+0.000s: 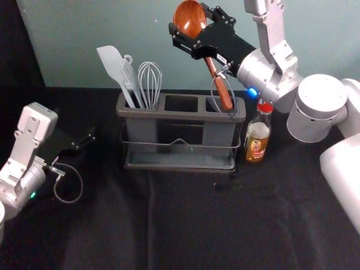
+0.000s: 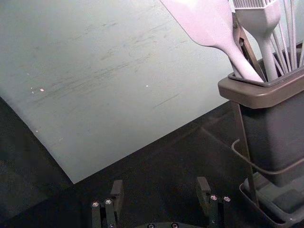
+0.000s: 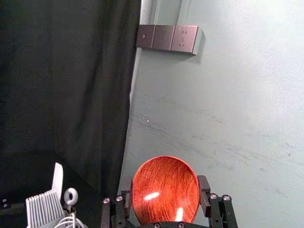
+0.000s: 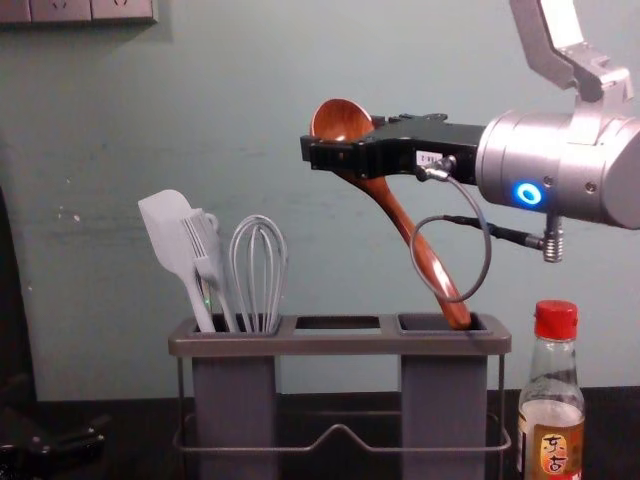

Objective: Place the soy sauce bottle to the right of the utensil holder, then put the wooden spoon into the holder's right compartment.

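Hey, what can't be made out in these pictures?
Lower ends of the whisk and spatula: chest view, hidden by the holder.
Floor of the right compartment: chest view, hidden by its front wall.
Fine print on the soy sauce bottle: head view, too small.

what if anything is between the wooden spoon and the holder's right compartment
Nothing visible does: the right claw holds the wooden spoon with its handle end at the mouth of the right compartment. The arm's cable loops close by the handle, and the whisk stands well to the left.
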Tool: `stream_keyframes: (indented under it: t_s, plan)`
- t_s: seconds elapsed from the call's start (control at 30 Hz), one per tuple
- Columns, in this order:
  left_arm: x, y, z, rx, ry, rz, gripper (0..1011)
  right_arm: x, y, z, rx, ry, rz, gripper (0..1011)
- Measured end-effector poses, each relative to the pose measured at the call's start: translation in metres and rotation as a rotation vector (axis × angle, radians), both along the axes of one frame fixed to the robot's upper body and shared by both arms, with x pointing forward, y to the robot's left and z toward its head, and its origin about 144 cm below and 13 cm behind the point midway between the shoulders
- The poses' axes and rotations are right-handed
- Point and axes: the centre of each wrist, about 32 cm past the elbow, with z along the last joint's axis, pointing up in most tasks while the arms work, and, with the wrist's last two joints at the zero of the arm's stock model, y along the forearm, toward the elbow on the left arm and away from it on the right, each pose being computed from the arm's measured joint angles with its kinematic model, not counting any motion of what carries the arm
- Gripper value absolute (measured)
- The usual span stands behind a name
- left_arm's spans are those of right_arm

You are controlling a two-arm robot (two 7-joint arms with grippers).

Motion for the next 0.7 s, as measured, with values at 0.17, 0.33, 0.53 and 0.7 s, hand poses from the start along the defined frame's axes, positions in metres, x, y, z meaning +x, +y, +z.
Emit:
stream_keyframes:
  t_s: [0.17, 0.33, 0.53, 0.7]
  plan:
    - [0.0, 0.0, 0.0, 0.0, 0.0, 0.0, 1005, 0.002, 0.002, -0.004, -0.004, 0.008, -0.001, 836]
    - [0.0, 0.0, 0.0, 0.0, 0.0, 0.0, 1005, 0.0, 0.0, -0.011, -0.005, 0.025, -0.006, 836]
    - [0.0, 0.0, 0.0, 0.0, 0.0, 0.0, 1005, -0.009, -0.006, -0.01, -0.023, 0.04, -0.015, 836]
    - [0.0, 0.0, 0.0, 0.0, 0.0, 0.0, 1005, -0.022, -0.012, -0.006, -0.04, 0.041, -0.019, 836]
